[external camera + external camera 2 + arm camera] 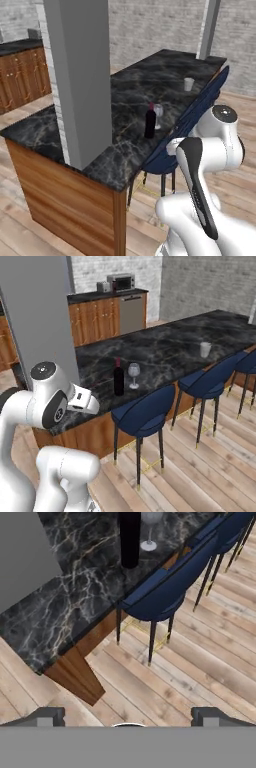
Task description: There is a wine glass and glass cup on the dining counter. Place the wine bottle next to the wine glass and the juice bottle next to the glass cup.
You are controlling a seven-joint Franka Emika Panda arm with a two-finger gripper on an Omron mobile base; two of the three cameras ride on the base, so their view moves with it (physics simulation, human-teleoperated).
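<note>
The wine bottle (118, 379) stands on the dining counter (165, 346) just beside the wine glass (133, 374), at its nine o'clock, so that pair looks done. The glass cup (205, 349) waits alone toward two o'clock. The gripper (128, 716) is spread wide and holds nothing. No writing can be read.

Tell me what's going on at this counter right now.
The wine bottle already stands beside the wine glass on the dining counter. The glass cup sits alone further along it. The gripper is open and empty, off the counter's edge above the floor near a blue stool, holding nothing.
</note>
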